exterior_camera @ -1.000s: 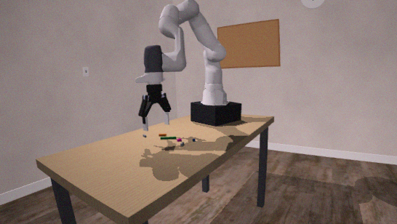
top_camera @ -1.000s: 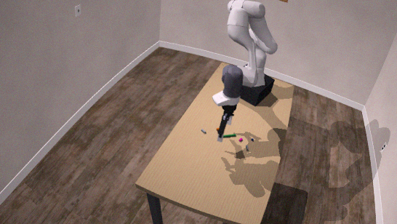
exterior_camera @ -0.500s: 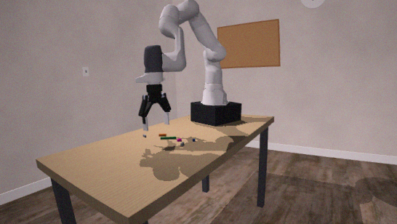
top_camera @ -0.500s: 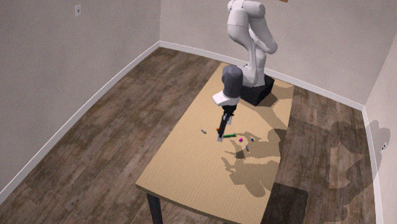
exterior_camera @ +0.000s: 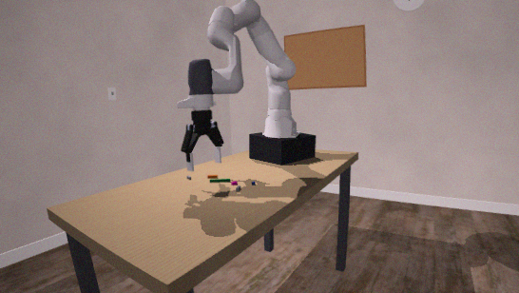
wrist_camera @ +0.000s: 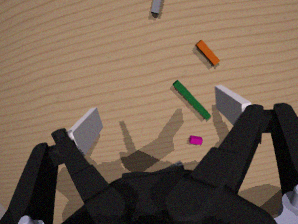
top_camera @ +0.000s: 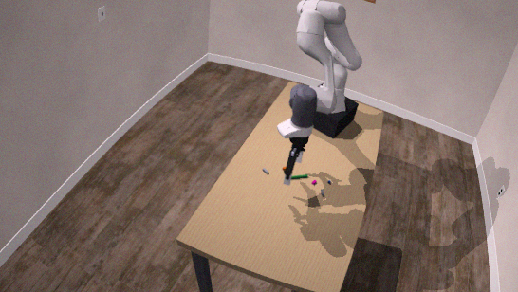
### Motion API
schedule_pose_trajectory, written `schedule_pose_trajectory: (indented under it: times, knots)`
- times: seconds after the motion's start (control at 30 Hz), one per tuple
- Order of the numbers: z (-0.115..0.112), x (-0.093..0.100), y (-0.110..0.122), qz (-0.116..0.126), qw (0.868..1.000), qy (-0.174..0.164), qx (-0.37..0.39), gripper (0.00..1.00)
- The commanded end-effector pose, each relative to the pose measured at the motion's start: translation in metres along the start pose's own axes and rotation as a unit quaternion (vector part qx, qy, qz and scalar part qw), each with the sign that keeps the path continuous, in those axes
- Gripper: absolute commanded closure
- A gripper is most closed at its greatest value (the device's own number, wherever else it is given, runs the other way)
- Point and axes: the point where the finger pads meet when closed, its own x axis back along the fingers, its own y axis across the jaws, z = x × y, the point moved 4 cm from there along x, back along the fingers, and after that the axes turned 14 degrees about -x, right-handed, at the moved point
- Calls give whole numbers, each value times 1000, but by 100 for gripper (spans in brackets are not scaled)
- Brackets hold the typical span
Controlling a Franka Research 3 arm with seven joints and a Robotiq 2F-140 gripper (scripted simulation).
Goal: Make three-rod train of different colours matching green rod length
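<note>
While open, the pincer [top_camera: 293,170] [exterior_camera: 204,166] [wrist_camera: 156,107] aloft.

Between the earlier pictures and now, no change can be made out in either the top or the exterior view — any shift of the arm [top_camera: 310,35] [exterior_camera: 280,90], the gripper [top_camera: 287,179] [exterior_camera: 204,166] [wrist_camera: 156,107] or the rods is too small to tell. The wrist view has no earlier picture to hold it against — whether anything moved there cannot be told.
</note>
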Motion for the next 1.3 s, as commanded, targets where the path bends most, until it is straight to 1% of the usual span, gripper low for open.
schedule_pose_trajectory:
  times: [0.0,0.17,0.2,0.27,0.33,0.37,0.6,0.83,0.9,0.93,1.27]
  knots:
    - [0,0,-1,0,1000,0,2,0]
    - [1,0,0,0,1000,0,10,0]
    - [3,0,1,-1,1000,1,26,0]
    - [9,-1,7,-2,996,1,93,0]
    - [9,-1,7,-2,996,1,93,0]
    - [11,-1,9,-2,993,1,117,0]
    - [17,-1,14,-3,984,1,179,0]
    - [22,-2,20,-3,971,1,241,0]
    - [22,-2,20,-3,971,1,241,0]
    - [24,-2,22,-3,965,1,263,0]
    - [31,-2,29,-4,937,0,348,0]
